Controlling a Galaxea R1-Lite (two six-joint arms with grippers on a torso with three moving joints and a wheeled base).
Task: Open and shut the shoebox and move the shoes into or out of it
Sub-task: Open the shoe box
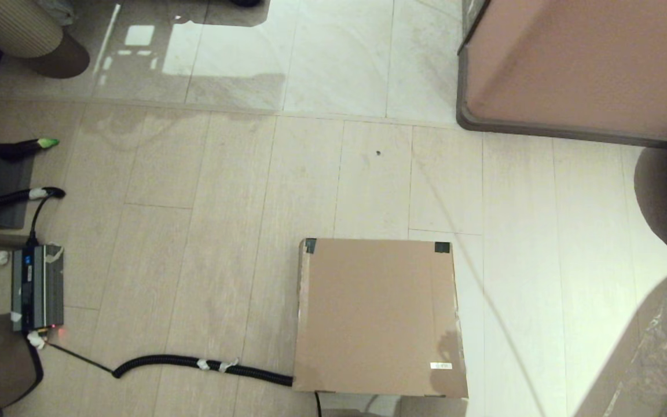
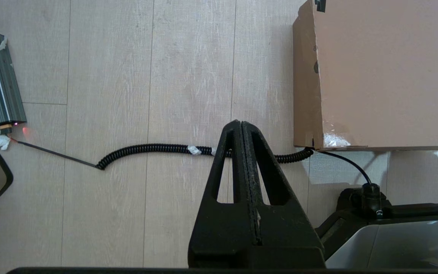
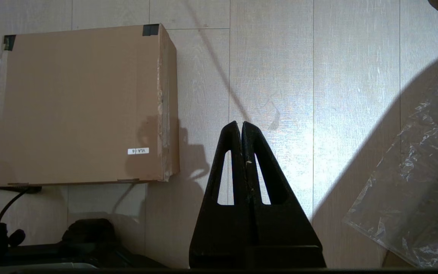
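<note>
The brown cardboard shoebox (image 1: 377, 315) lies on the floor in front of me with its lid down, dark tape at its two far corners and a small white label (image 1: 441, 366) near the front right. The same shoebox (image 2: 382, 72) shows in the left wrist view, and the shoebox (image 3: 78, 104) also shows in the right wrist view. The shoes are out of view. My left gripper (image 2: 240, 122) hangs shut and empty above the floor to the left of the box. My right gripper (image 3: 240, 123) hangs shut and empty to the right of it. Neither gripper shows in the head view.
A black coiled cable (image 1: 194, 365) runs along the floor from a grey power unit (image 1: 37, 286) at the left to the box's front left corner. A large pinkish-brown cabinet (image 1: 588, 63) stands at the back right. Clear plastic sheeting (image 3: 416, 182) lies on the floor at the right.
</note>
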